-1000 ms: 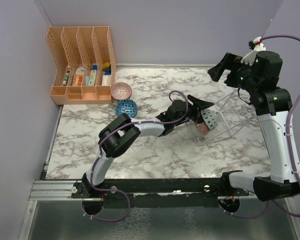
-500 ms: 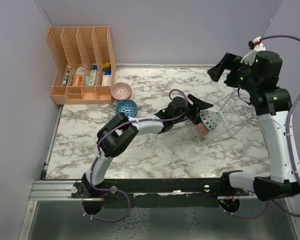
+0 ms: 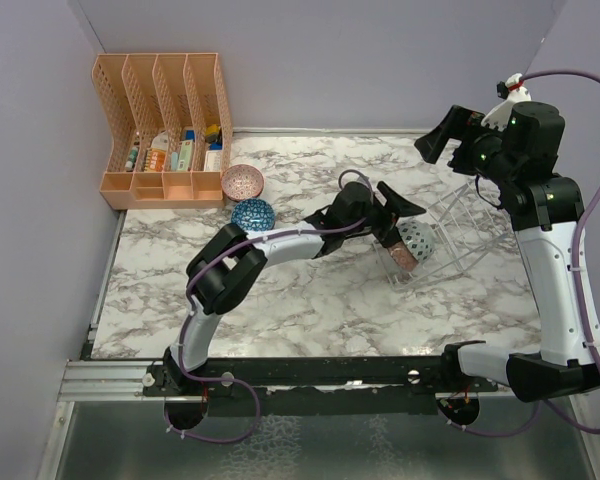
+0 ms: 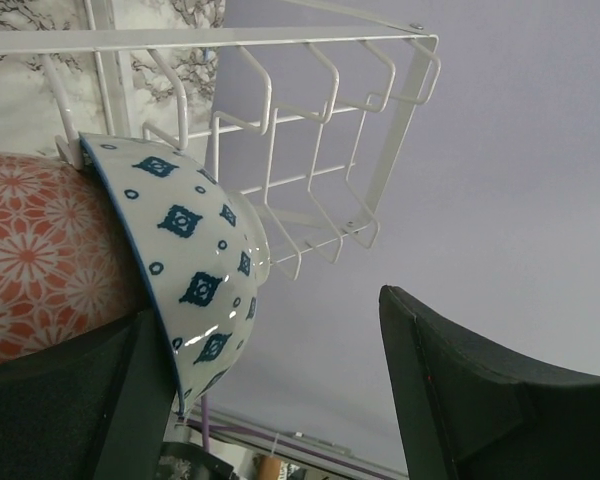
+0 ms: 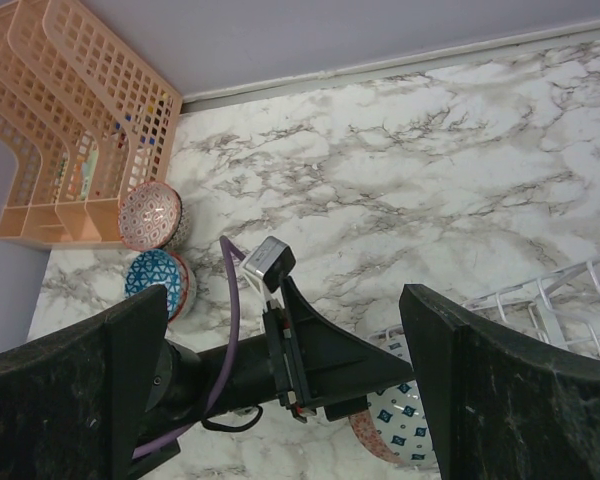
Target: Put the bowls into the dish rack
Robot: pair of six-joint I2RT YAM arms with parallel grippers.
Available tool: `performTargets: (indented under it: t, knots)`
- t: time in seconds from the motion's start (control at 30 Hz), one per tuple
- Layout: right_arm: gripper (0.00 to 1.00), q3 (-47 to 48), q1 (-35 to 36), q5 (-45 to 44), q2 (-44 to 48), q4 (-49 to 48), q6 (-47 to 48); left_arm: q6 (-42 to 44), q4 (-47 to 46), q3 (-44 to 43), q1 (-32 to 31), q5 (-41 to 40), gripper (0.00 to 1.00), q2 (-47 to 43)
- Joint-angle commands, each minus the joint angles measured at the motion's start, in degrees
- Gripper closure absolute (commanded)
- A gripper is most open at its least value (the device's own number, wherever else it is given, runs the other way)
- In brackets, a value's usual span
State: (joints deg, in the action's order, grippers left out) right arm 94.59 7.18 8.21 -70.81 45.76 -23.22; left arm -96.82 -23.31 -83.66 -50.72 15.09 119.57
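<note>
The dish rack (image 3: 458,232), white wire, sits tilted at the right of the table. Two bowls stand on edge in its near end: a white one with blue diamonds (image 3: 417,238) (image 4: 195,255) and a pink-red floral one (image 3: 405,258) (image 4: 35,260) beside it. My left gripper (image 3: 405,222) (image 4: 280,400) is open right at these bowls; one finger (image 4: 70,410) lies against the white bowl's rim, the other stands well clear. Two more bowls rest on the table, a pink one (image 3: 242,181) (image 5: 150,215) and a blue one (image 3: 252,215) (image 5: 160,282). My right gripper (image 3: 448,135) (image 5: 280,400) hangs open and empty above the rack.
An orange slotted organizer (image 3: 165,130) with small items stands at the back left, next to the two loose bowls. The left arm (image 3: 280,250) stretches across the middle of the marble table (image 3: 310,310). Purple walls close in the left, back and right.
The left jaws have spread wider off the white bowl, and the left wrist has drifted slightly back-left. Both bowls stay in the rack. The right arm has not moved.
</note>
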Motion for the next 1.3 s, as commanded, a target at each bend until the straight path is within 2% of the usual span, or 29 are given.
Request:
performTargets:
  t: [0.0,0.57,0.93,1.13,1.27]
  knots:
    - [0.00,0.24,0.29,0.67,0.14,-1.90,0.81,3.65,5.34,-0.73,1.09,2.31,0.21,-3.44]
    - [0.00,1.26,0.29,0.67,0.19,-1.81,0.76,7.58,10.12,1.94,2.90,3.81,0.15,-7.42]
    - [0.00,0.83,0.29,0.96,0.47,-1.73,0.87,12.38,13.43,5.76,5.31,3.34,0.10,-13.66]
    - [0.01,1.23,0.29,0.50,0.43,-1.31,1.20,14.67,15.48,13.49,6.49,2.15,0.09,-18.51]
    - [0.01,1.77,0.27,0.41,-0.06,-0.78,1.25,13.46,13.48,17.69,6.70,1.72,0.10,-19.75]
